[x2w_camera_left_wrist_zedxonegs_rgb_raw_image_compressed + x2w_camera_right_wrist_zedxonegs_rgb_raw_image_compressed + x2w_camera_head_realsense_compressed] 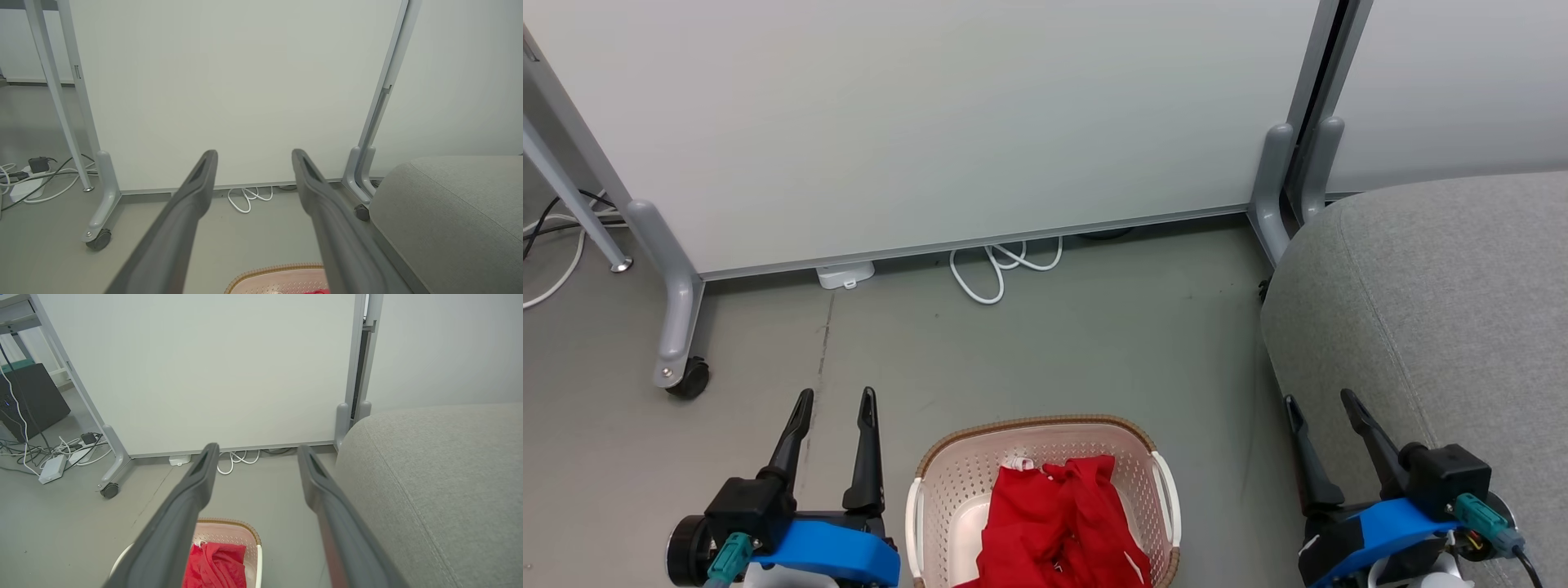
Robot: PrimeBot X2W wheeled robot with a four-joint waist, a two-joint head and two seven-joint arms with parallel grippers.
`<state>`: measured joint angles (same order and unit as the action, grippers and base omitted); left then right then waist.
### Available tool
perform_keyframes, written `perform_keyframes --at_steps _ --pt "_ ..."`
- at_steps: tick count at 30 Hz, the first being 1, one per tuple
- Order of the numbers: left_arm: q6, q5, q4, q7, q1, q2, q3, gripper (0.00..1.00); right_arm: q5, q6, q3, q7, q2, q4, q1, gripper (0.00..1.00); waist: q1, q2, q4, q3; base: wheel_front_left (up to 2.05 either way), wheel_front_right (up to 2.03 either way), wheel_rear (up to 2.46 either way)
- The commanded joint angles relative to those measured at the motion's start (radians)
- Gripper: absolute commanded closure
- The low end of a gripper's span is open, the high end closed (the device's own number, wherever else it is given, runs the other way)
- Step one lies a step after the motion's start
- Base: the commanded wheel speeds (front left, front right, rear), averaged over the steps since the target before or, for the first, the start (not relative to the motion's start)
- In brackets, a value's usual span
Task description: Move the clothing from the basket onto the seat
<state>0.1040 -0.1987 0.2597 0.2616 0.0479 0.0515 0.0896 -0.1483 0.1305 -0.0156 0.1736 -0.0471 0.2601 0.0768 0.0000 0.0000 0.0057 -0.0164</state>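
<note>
Between left end effector and right end effector, both wide, clothing in basket

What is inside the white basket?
Crumpled red clothing lies in the basket, with some bare bottom showing on its left. Anything underneath the clothing is covered.

The left gripper, two long dark tapered fingers rising from a black block on a bright blue plastic wrist housing, sits at the lower left of the head view. Its fingers are spread apart, pointing up and holding nothing. The right gripper, built the same, sits at the lower right, its fingers likewise spread and empty, leaning slightly left. Each wrist view shows that arm's own pair of fingers parted wide, tips touching nothing.
</note>
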Motion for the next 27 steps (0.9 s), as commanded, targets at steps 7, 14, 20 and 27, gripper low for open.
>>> perform_keyframes --at_steps 7,14,20,27 --pt "0.003 0.004 0.003 0.005 0.015 -0.001 0.000 0.00 -0.003 0.000 -0.001 0.010 -0.006 0.001 0.007 0.00 0.0000 0.0000 -0.001 -0.004 0.00 0.00 0.00" --pt "0.004 -0.004 0.005 0.005 0.018 -0.001 0.002 0.00 -0.008 0.000 -0.001 0.014 -0.006 0.007 0.015 0.00 0.0000 0.0000 -0.001 -0.008 0.00 0.00 0.00" --pt "0.000 -0.017 0.016 0.005 0.019 -0.001 -0.001 0.00 -0.011 0.000 -0.023 0.015 -0.005 -0.003 0.031 0.00 0.0000 0.0000 -0.019 -0.043 0.00 0.00 0.00" --pt "0.006 -0.011 0.070 0.005 0.074 -0.001 -0.003 0.00 0.006 0.000 -0.084 -0.001 -0.005 -0.051 0.129 0.00 0.0000 0.0000 -0.078 -0.185 0.00 0.00 0.00"
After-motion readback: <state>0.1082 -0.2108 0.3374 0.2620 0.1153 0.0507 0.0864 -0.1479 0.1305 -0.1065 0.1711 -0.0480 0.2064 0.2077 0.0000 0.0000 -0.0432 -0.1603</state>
